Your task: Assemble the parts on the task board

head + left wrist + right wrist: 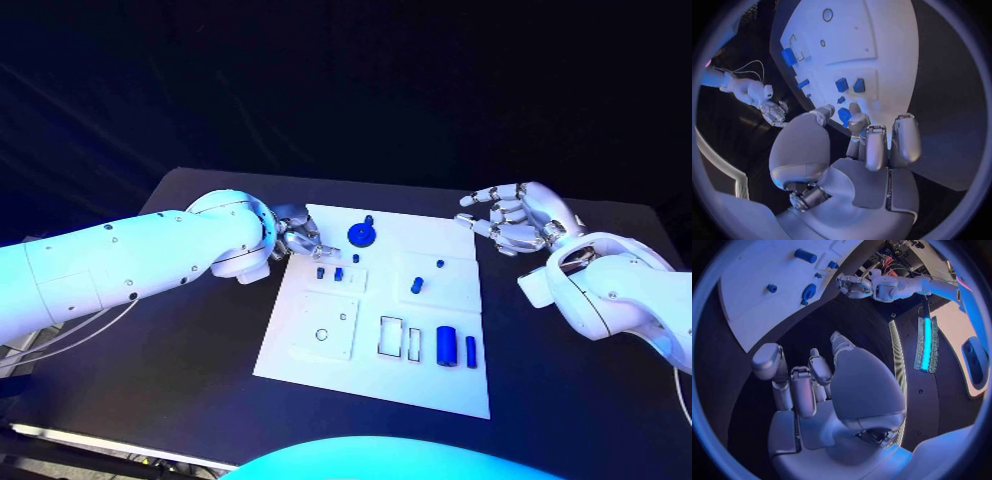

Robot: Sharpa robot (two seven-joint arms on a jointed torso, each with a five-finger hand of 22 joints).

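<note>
The white task board (433, 385) lies mid-table, also in the left wrist view (873, 30). A blue round part (361, 234) with a peg stands near its far edge. My left hand (299, 238) hovers at the board's far left edge, just left of that part and apart from it. Its thumb and fingers (857, 122) are bent, with the round part (844, 116) seen between them, nothing gripped. Small blue parts (329, 272) lie just nearer than this hand. My right hand (512, 218) hangs off the board's far right corner, fingers spread and curled, holding nothing.
Two blue cylinders (447, 346) lie at the board's near right beside rectangular slots (391, 335). A round recess (329, 333) is at near left. More small blue parts (417, 284) sit mid-board. Black table (188, 340) surrounds the board.
</note>
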